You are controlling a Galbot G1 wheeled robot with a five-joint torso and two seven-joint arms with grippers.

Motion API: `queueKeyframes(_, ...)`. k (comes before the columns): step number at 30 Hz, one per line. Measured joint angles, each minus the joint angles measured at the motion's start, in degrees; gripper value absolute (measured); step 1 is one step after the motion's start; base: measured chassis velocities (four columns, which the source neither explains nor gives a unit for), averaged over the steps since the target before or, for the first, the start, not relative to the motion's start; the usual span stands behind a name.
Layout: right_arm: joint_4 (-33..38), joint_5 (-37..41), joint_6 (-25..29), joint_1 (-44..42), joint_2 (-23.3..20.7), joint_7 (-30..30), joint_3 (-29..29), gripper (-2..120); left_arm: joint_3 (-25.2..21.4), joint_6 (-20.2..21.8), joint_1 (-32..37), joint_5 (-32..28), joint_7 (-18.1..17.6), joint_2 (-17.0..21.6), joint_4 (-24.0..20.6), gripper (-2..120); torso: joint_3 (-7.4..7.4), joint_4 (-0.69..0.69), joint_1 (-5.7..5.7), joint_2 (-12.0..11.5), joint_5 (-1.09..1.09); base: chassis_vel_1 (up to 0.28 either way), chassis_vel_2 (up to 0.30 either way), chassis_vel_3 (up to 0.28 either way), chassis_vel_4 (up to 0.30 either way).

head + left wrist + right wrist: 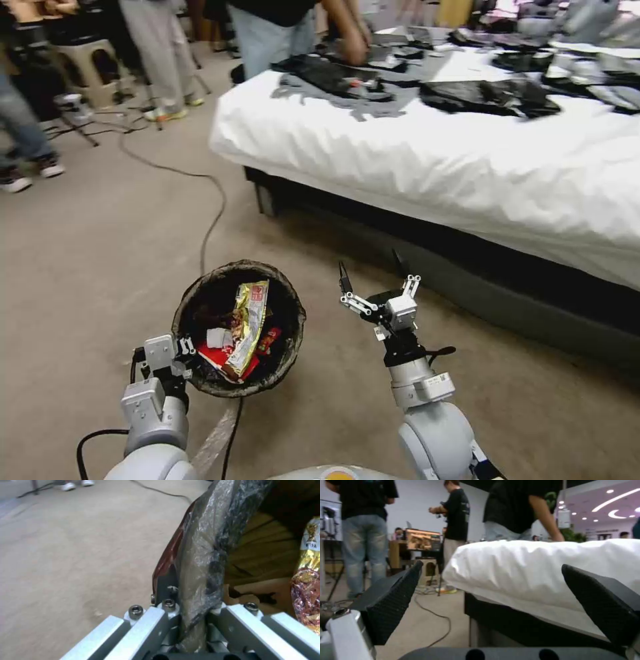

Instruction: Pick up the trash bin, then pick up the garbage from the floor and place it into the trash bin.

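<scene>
The trash bin (239, 328) hangs rim-pinched between your left gripper's (179, 352) fingers so the spread, empty right gripper (375, 288) can grab litter.

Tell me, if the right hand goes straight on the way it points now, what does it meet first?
Probably the bed. The right hand, open and empty, points toward its white-covered side and dark base across bare floor; how far off is unclear.

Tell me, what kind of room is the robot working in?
Probably a staged bedroom in a lab or showroom: a bed with white bedding and dark clothes on it, a beige floor trailing a cable, and a monitor behind.
</scene>
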Motion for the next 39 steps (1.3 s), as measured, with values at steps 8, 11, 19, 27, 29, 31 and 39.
queueKeyframes(8, 0.12, -0.14, 0.19, -0.32, 0.02, -0.20, 0.08, 100, -0.32, -0.03, 0.09, -0.21, 0.00, -0.03, -0.29, 0, 0.00, 0.00, 0.00, 0.00, 0.00, 0.119, 0.125, 0.123, 0.128)
queueKeyframes(11, 0.20, -0.23, 0.21, -0.42, 0.03, -0.27, 0.08, 100, -0.63, -0.04, 0.10, -0.49, 0.00, 0.05, -0.52, 0, 0.00, 0.00, 0.00, 0.00, 0.00, 0.115, 0.102, 0.115, 0.120)
queueKeyframes(19, 0.37, -0.51, 0.29, -0.64, 0.00, -0.46, 0.00, 100, -0.77, -0.05, 0.25, -0.58, 0.00, 0.09, -0.85, 0, 0.00, 0.01, 0.00, 0.00, 0.00, 0.140, 0.134, 0.129, 0.136)
queueKeyframes(27, 0.61, -0.82, 0.52, -1.00, -0.16, -0.64, 0.13, 100, -0.73, -0.06, 0.40, -0.56, 0.00, 0.08, -1.04, 0, 0.00, 0.00, 0.01, 0.00, 0.00, 0.120, 0.114, 0.121, 0.119)
queueKeyframes(29, 0.63, -0.93, 0.56, -1.05, -0.15, -0.72, 0.12, 100, -0.70, -0.06, 0.45, -0.54, 0.00, 0.08, -1.06, 0, 0.00, 0.01, 0.00, 0.00, 0.00, 0.146, 0.143, 0.121, 0.129)
queueKeyframes(31, 0.64, -0.98, 0.60, -1.06, -0.14, -0.82, 0.11, 100, -0.69, -0.06, 0.47, -0.52, 0.00, 0.08, -1.10, 0, 0.00, 0.01, 0.00, 0.00, -0.01, 0.135, 0.143, 0.134, 0.123)
queueKeyframes(39, 0.64, -1.09, 0.64, -1.07, -0.06, -0.97, 0.09, 100, -0.68, -0.15, 0.42, -0.52, -0.01, 0.04, -1.11, 0, 0.00, 0.00, 0.00, 0.00, 0.00, 0.116, 0.130, 0.120, 0.120)
